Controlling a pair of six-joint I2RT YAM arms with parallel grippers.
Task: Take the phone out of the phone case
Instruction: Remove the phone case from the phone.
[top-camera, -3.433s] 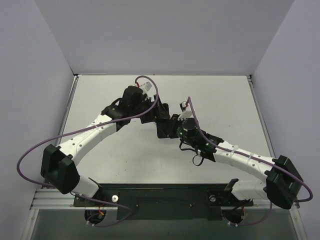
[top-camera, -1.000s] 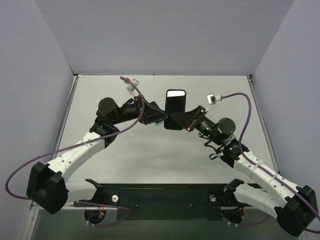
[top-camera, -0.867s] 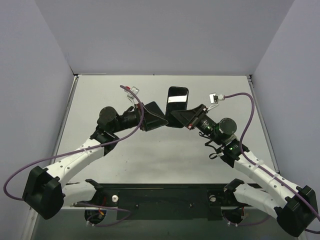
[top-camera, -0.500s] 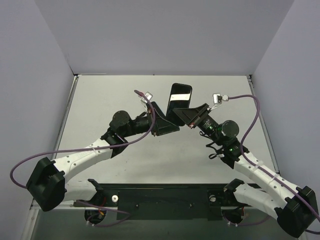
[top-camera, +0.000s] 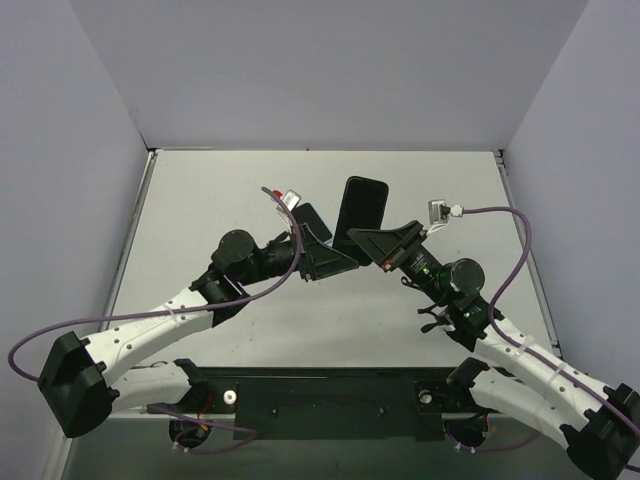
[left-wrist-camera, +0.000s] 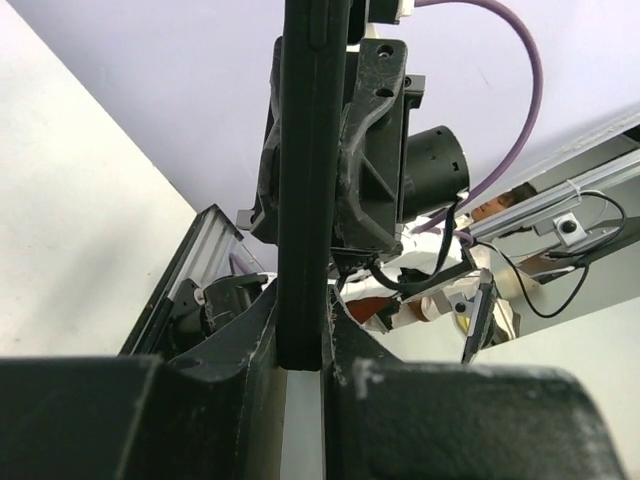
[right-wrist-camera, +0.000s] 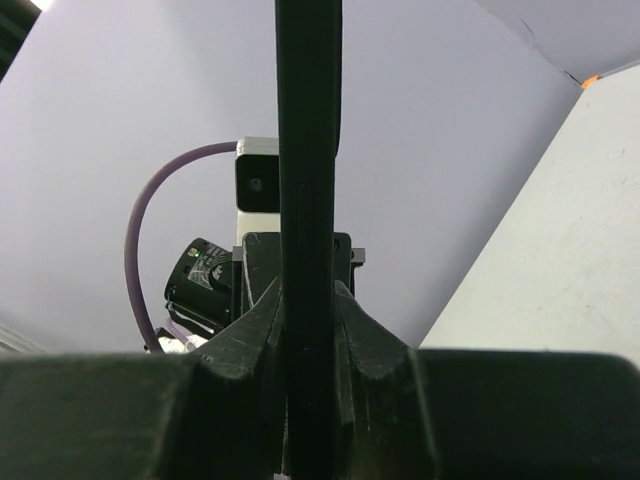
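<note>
Status: extraction not done. The phone (top-camera: 361, 204) is seated in the phone case (left-wrist-camera: 304, 180). No split between the two shows in any view.

- Location: the cased phone is held in the air over the middle of the table (top-camera: 200, 200), roughly upright. Its top end leans toward the back wall and it doesn't touch the surface.
- Right gripper (right-wrist-camera: 308, 335): starting to open at the lower end of the case. In its wrist view the slab stands edge-on, with both fingers starting to open off its faces.
- Left gripper (left-wrist-camera: 300, 345): also at the lower end, coming in from the opposite side. Its fingers (left-wrist-camera: 235, 350) bracket the slab edge-on and look to be in contact on both faces, so I read it as pinching the case. How firm that grip is, I can't tell.
- In the overhead view the two grippers meet nose to nose under the phone, just beside each other.

Done, as far as I can judge: item lifted, and a two-handed hold set up.

Left: the actual separation, i.e. peel or flex the case rim off one corner, push the phone out, then pull the two apart.

Concern: both grips sit on the same end and across the faces, which clamps case and phone together. My guess is one hand needs to shift to a case edge or corner before anything comes free.
</note>
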